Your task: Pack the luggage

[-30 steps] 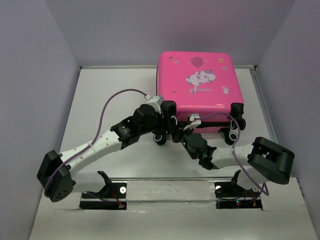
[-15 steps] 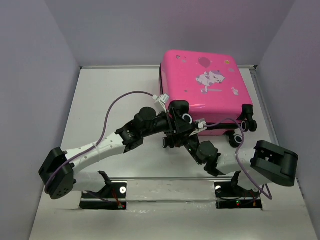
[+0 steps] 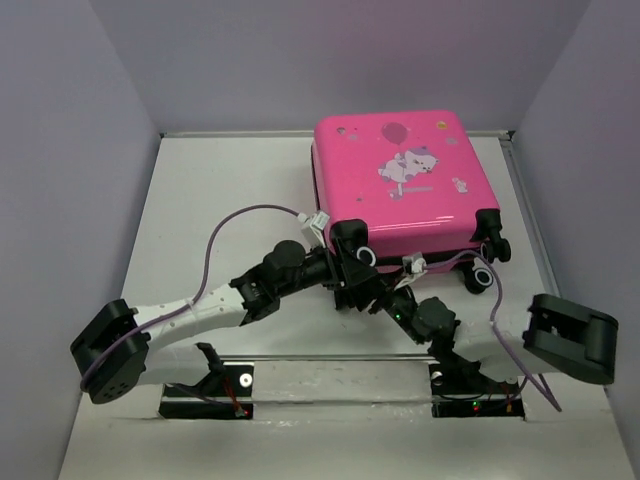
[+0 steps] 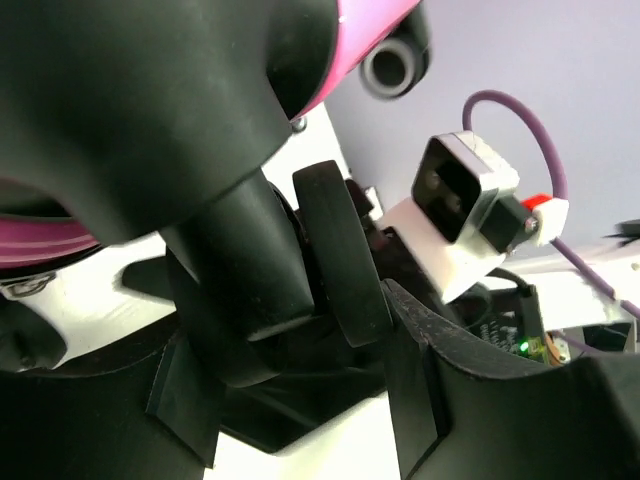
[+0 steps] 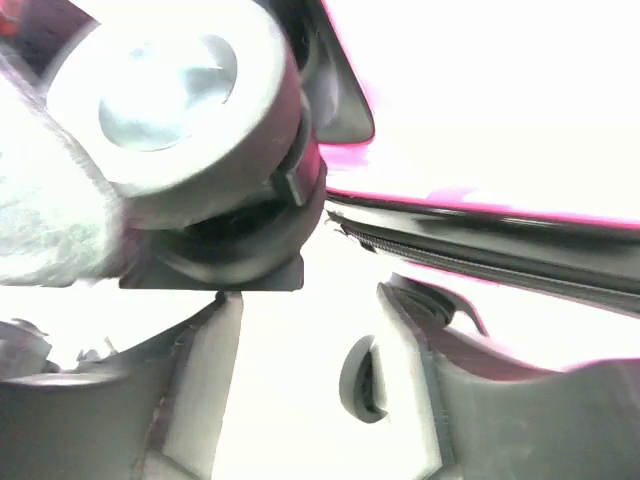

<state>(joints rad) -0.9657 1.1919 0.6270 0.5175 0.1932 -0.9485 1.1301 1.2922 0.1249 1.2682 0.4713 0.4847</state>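
Observation:
The hot-pink luggage (image 3: 400, 185) lies closed at the back right of the table, sticker side up, its black wheels toward me. My left gripper (image 3: 350, 268) is at its near-left corner. In the left wrist view a black wheel (image 4: 335, 250) under the pink shell (image 4: 360, 40) sits between the fingers (image 4: 420, 380), which press on it. My right gripper (image 3: 380, 292) hangs just below the same corner. In the right wrist view its jaws (image 5: 310, 340) stand apart with only bright table between them, and a wheel (image 5: 180, 110) and the black zipper (image 5: 480, 250) lie ahead.
Grey walls close in the white table (image 3: 220, 200) on the left, back and right. The luggage's right-hand wheels (image 3: 488, 248) point at the right arm's elbow (image 3: 570, 340). Purple cables (image 3: 250, 212) loop above both arms. The right arm's wrist camera (image 4: 460, 190) sits close beside my left fingers.
The right gripper has opened. The luggage lifted and swung right half a second ago and has now settled back left. The right arm has pulled back toward the near edge.

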